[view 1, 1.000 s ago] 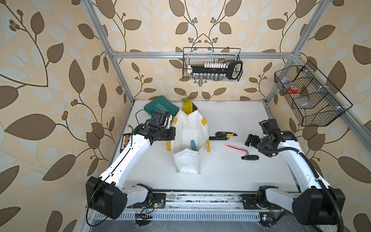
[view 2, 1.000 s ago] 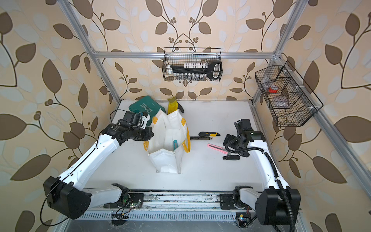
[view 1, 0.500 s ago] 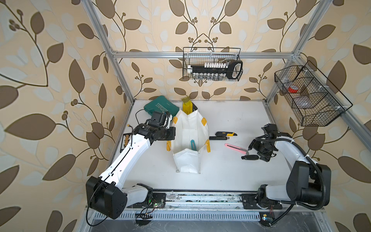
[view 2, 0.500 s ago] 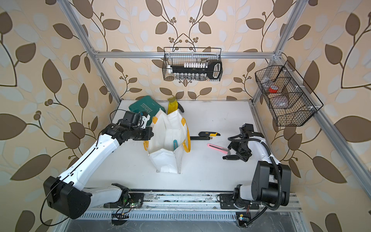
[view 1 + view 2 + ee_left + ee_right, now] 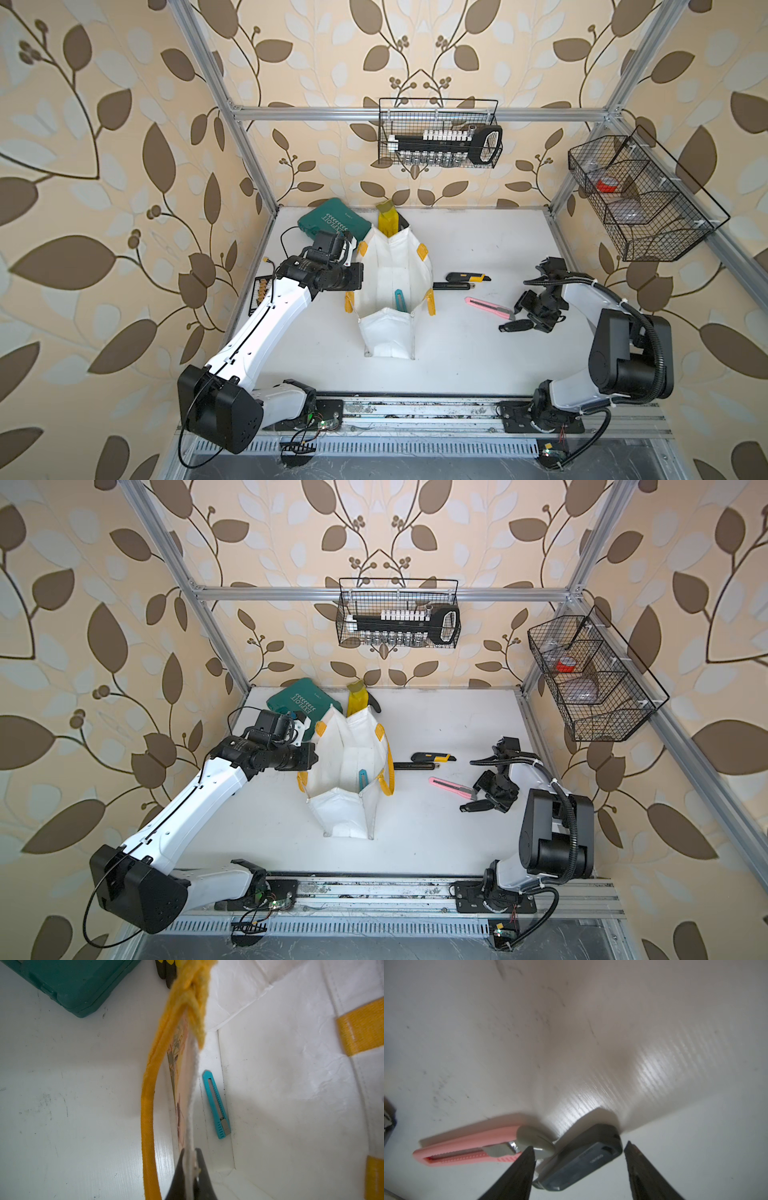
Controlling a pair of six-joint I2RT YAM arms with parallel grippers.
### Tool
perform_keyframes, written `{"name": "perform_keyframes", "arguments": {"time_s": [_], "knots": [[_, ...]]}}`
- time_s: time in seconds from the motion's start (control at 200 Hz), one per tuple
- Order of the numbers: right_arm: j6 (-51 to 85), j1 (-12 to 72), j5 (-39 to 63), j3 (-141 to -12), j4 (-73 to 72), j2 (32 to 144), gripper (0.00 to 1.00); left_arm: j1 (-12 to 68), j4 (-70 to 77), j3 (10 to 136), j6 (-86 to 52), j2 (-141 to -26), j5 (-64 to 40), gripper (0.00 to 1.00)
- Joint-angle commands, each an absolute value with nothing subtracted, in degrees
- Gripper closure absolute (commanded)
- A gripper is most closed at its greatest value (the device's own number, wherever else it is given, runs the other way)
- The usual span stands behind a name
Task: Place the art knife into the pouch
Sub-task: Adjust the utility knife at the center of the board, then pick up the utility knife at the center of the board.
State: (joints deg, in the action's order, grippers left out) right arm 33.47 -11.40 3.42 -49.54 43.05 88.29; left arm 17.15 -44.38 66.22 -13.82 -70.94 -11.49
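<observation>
Left of centre, the pouch [image 5: 376, 270] rim was pinched by the clenched left gripper [image 5: 190, 1153]. Right of centre, the black art knife [image 5: 515, 326] lay flat beside a pink knife [image 5: 487, 308], straddled by the parted right gripper [image 5: 579, 1145]; it was judged light, stiff, slick, best taken mid-handle.

The left gripper [image 5: 190, 1152] has its two dark fingers [image 5: 204, 1176] pressed together on the top edge of one side wall of the pouch [image 5: 291, 1084], with the thin white fabric sandwiched between them. A strip of painted print shows on that wall's outer face, and a yellow handle [image 5: 148, 1105] loops out over the white worktop [image 5: 72, 1095]. Inside, a blue art knife [image 5: 217, 1105] lies flat on the pouch floor, close beside the held wall. Yellow strap ends [image 5: 361, 1028] are stitched to the opposite wall. Outside the pouch a green case [image 5: 72, 985] sits on the worktop, with dark tool handles [image 5: 166, 972] near it.
</observation>
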Motion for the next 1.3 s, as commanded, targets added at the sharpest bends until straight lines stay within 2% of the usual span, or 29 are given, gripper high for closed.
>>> {"name": "perform_keyframes", "arguments": {"time_s": [0.0,0.095,0.17,0.27,0.39,0.425,0.58,0.805,1.295], "knots": [[34.8,-11.7,2.2,-47.9,41.3,90.1,0.33,16.6,-42.7,66.1,-13.1,-68.9,-10.8,1.0],[34.9,-11.7,2.4,-47.3,40.5,90.9,0.35,16.6,-42.7,66.1,-13.1,-69.0,-10.8,1.0],[34.8,-11.7,2.7,-46.9,39.9,91.3,0.41,16.6,-42.7,66.0,-13.2,-69.1,-10.8,1.0],[34.2,-11.7,4.1,-46.1,39.1,91.0,0.56,16.6,-42.7,66.1,-13.1,-69.1,-10.7,1.0],[33.5,-11.7,4.5,-45.0,39.0,89.9,0.58,16.5,-42.7,66.2,-13.2,-69.2,-10.6,1.0],[33.4,-11.6,4.6,-44.5,39.1,89.1,0.61,16.6,-42.7,66.2,-13.1,-69.2,-10.6,1.0],[33.8,-11.1,5.5,-42.9,39.4,85.8,0.6,16.6,-42.8,66.3,-13.1,-69.3,-10.6,1.0],[34.5,-6.1,3.8,-42.8,41.9,83.5,0.5,16.6,-42.8,66.3,-13.1,-68.8,-10.5,1.0],[35.3,-3.8,3.9,-39.1,39.5,85.6,0.5,16.5,-43.1,66.4,-13.0,-68.4,-10.5,1.0]]}}
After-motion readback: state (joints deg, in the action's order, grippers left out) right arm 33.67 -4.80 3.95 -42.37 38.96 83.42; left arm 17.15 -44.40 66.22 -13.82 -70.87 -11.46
